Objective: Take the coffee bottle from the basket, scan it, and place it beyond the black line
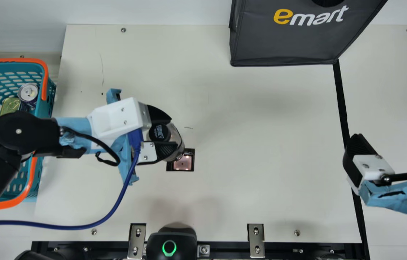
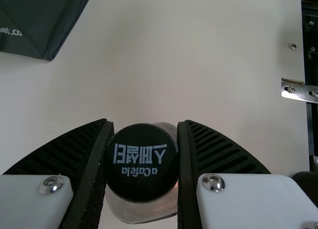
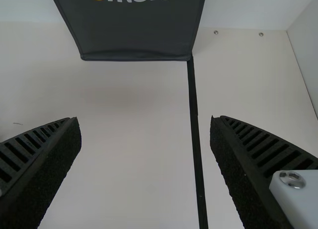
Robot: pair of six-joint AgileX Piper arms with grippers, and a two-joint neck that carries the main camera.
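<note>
Black-capped, the coffee bottle (image 1: 177, 139) is clamped between the fingers of the left gripper (image 1: 173, 132), overlapping the far left corner of the lit window (image 1: 183, 164) in the desk (image 1: 261, 144); it seems raised, though its base is obscured. Right gripper (image 1: 391, 139), well right of the window: fingers apart. Left of the window: basket (image 1: 50, 101) holding cans (image 1: 28, 92). Right: the black line (image 1: 341, 101).

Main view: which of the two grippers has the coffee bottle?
The left gripper: its jaws are shut on the coffee bottle, near the lit square. The right gripper, by the black line, has its jaws apart and empty.
</note>
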